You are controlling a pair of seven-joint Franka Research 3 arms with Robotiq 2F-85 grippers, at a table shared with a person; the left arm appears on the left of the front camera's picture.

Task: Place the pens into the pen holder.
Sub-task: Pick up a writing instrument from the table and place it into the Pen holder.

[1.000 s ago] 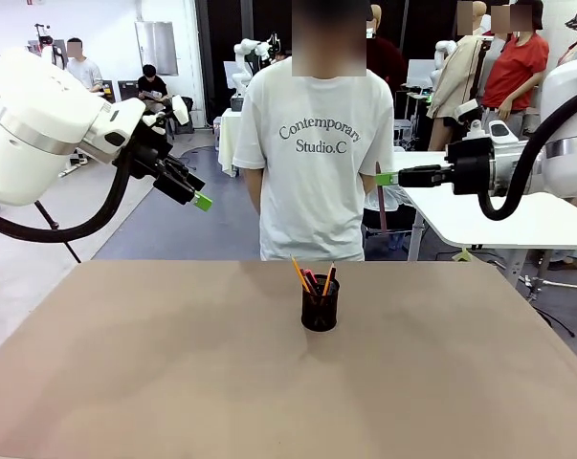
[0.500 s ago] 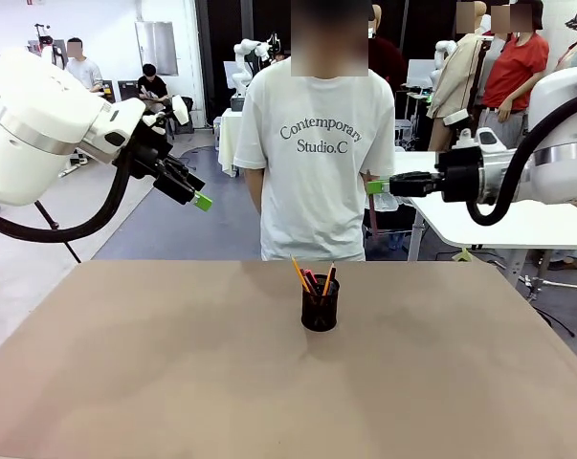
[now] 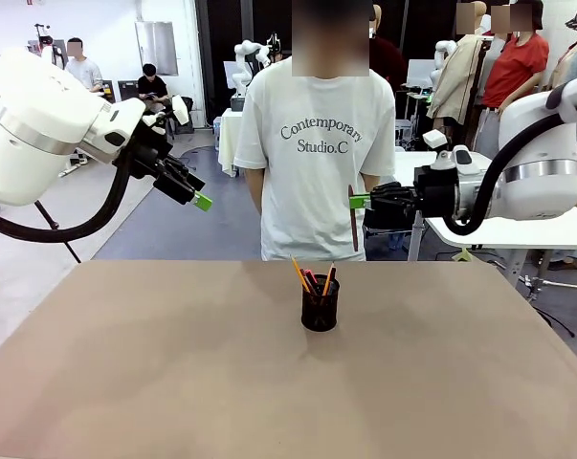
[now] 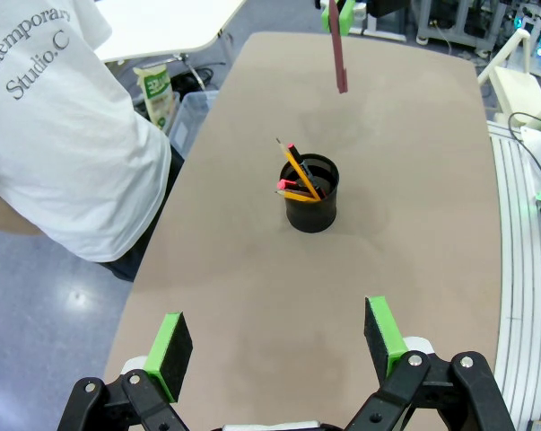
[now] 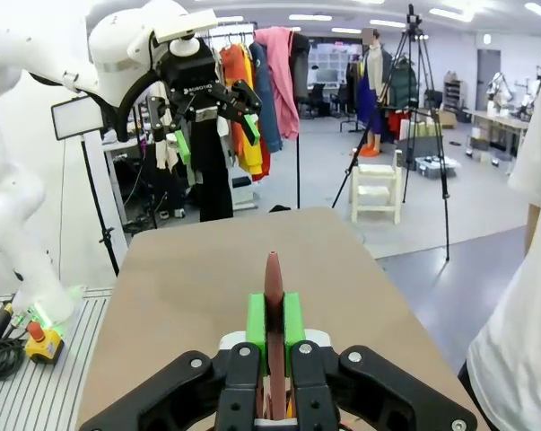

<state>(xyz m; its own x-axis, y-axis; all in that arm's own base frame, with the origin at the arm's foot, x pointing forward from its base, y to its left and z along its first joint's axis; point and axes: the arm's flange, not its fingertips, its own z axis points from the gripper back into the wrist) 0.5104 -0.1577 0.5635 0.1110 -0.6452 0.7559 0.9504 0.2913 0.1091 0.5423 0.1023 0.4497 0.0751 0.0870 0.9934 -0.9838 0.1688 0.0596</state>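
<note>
Brown pen [image 3: 353, 218], pinched tight in the right gripper [image 3: 358, 202], has slid left toward the cup [image 3: 320, 303] at the middle, nearly ready to drop, while the left gripper [image 3: 203, 201] waits wide apart at upper left.

Robotics lab: camera tripod [image 5: 425, 108], clothes rack [image 5: 252, 99], white tables [image 3: 499, 218], open floor.

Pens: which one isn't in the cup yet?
The dark reddish-brown pen, hanging upright from the shut right gripper above the table. The pencils and the other pen already stand in the black mesh pen holder.
</note>
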